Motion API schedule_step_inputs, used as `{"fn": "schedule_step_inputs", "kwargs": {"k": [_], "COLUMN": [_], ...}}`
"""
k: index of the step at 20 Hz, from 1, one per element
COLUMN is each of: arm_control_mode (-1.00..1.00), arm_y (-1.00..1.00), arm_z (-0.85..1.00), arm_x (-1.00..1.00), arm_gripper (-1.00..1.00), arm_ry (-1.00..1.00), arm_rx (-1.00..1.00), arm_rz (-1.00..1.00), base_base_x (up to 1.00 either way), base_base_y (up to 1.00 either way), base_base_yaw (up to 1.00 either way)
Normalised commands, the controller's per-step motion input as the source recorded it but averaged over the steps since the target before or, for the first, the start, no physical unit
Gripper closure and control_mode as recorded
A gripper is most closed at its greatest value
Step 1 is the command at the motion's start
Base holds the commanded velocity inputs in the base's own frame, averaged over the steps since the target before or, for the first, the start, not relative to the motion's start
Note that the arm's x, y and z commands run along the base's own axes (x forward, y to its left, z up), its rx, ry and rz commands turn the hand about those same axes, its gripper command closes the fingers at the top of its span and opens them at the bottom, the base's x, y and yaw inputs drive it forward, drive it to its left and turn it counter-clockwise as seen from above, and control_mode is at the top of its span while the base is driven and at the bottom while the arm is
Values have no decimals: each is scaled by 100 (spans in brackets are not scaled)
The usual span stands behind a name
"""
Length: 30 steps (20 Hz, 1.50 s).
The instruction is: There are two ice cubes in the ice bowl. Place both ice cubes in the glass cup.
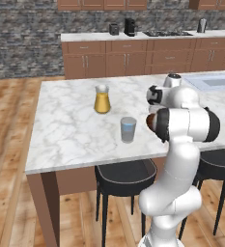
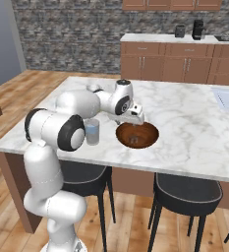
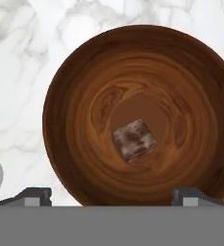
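Right now your hand (image 2: 134,119) hangs over the ice bowl (image 2: 137,135), which sits right of centre in the right base view, on the marble bench (image 2: 194,128) near its front edge. In the hand view the two dark finger tips (image 3: 36,196) stand far apart at the bottom corners, so the hand is spread and pinches nothing. One ice cube (image 3: 134,140) lies on the bowl floor, just below the centre of that view and turned at a slant; you can see the wood grain through it. Only that one cube shows in the bowl. The glass cup (image 1: 128,129) stands at the centre of the left base view, just beside the bowl, and something pale blue shows inside it near the top, which is likely the other cube, though at this size you cannot be certain. Judged from that, you are about halfway: one cube appears delivered, one is left to pick up and carry over. The pitcher (image 1: 102,99) of orange liquid stands further back on the bench, above and left of the cup in the left base view, well clear of the short path from bowl to cup.
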Motion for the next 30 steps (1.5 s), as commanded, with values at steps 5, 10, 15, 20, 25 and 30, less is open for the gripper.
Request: {"fn": "schedule_step_inputs", "kwargs": {"k": [5, 10, 15, 20, 25, 30], "arm_control_mode": [-100, -100, -100, -100, -100, -100], "arm_y": [-13, -3, -15, -23, -18, -2], "arm_z": [-34, -49, -43, -17, -6, -8], "arm_x": [4, 0, 0, 5, 15, 12], "arm_gripper": [-100, -100, -100, -100, -100, -100], "arm_ry": [10, 13, 8, 2, 0, 1], "arm_rx": [-7, -6, -2, 0, 3, 4], "arm_rz": [4, 4, 2, 0, 0, 0], "base_base_x": [0, 0, 0, 0, 0, 0], "base_base_y": [0, 0, 0, 0, 0, 0], "base_base_yaw": [0, 0, 0, 0, 0, 0]}}
